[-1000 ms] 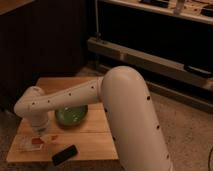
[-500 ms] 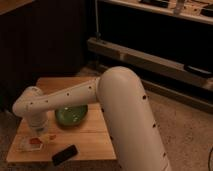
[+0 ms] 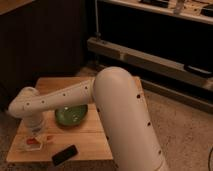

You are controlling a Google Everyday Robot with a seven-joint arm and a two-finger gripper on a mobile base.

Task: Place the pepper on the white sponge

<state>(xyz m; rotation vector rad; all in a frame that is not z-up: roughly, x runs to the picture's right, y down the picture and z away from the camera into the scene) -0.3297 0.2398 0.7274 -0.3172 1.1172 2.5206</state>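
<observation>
Slipping off: the pepper [image 3: 34,142] could be rolled off the sponge [image 3: 24,147] if it is let go tilted or off-centre; the pad is small, so little margin is judged.
Dragging: the sponge looks light and could be shifted or lifted if the pepper is caught when the hand is pulled away.
Knocking: the bowl [image 3: 71,115] and the black slab [image 3: 65,154] lie near; either could be struck by the arm [image 3: 60,97] on a sideways exit, so a straight rise is advised.
Hand: the hand [image 3: 36,134] is held low over the front-left corner of the bench [image 3: 90,140], pointed down.
Hand state: how far open it is cannot be told; whether the pepper is held cannot be told.
Pepper vs hand: right beneath the hand; touching or just apart cannot be told.
Pepper place: seen as a red patch on or just over the sponge, left of the slab, in front of the bowl.
Stage: placement is judged near done, release unconfirmed.
</observation>
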